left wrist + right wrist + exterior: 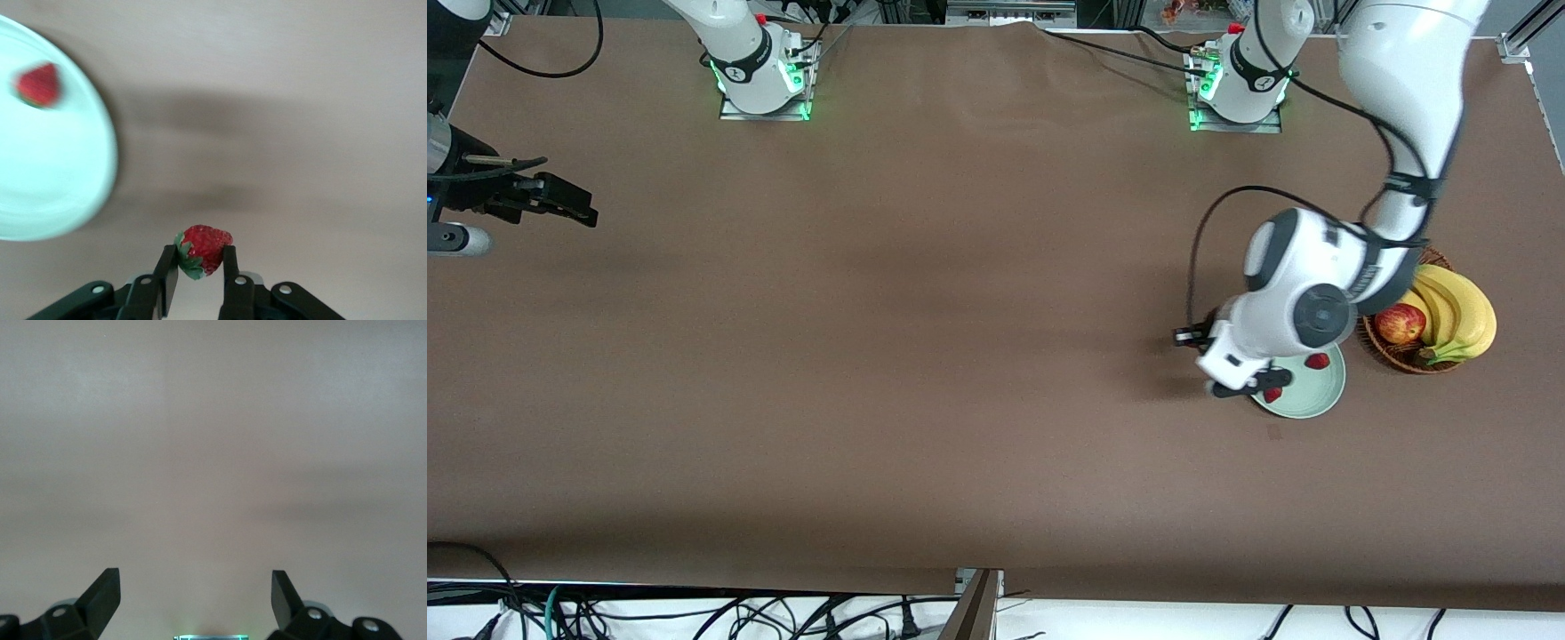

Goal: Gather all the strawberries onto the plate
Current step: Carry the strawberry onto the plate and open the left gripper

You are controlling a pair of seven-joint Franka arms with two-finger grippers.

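Observation:
My left gripper is shut on a small red strawberry with a green cap, pinched between both fingers. It hangs at the edge of the pale mint-green plate, on the side toward the right arm's end of the table. Two more strawberries lie on the plate. My right gripper waits open and holds nothing, over bare table at the right arm's end.
A brown wicker basket stands beside the plate toward the left arm's end, holding a bunch of bananas and a red-yellow apple. The left arm's bulky wrist hangs over the plate's edge.

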